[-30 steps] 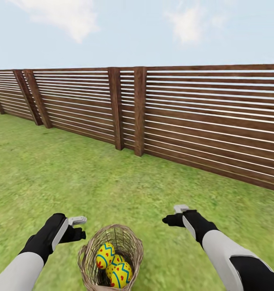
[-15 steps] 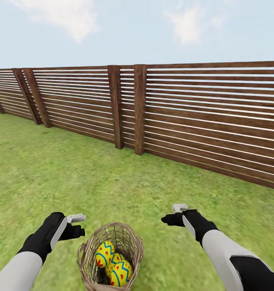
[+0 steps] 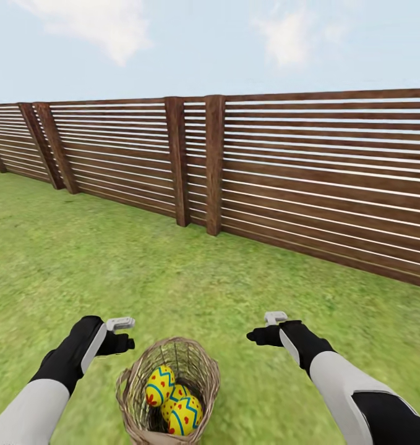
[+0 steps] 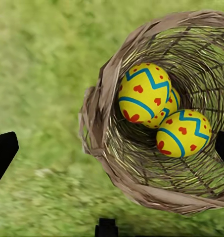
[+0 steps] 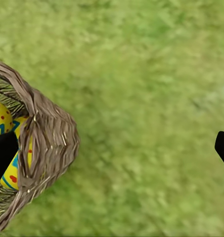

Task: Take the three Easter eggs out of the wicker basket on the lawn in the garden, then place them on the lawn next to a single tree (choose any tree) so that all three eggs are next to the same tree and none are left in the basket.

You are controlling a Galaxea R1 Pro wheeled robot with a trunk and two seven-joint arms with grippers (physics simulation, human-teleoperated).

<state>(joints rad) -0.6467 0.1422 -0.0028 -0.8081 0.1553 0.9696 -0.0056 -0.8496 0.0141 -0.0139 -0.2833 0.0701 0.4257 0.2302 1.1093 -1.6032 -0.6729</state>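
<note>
Wicker basket (image 3: pixel 167 390) holding three Easter eggs (image 3: pixel 172 403) (on lawn (image 3: pixel 111 272)), left pincer (image 3: pixel 118 334) and right pincer (image 3: pixel 268 327) spread wide, empty.

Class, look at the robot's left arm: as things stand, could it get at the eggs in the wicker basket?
Probably yes. The left end effector hangs open just beside the wicker basket, whose mouth is uncovered, and the eggs lie exposed. Only the basket's rim stands between them.

rough woven wicker basket (image 3: pixel 141 402); glossy eggs (image 4: pixel 144 94)
</note>
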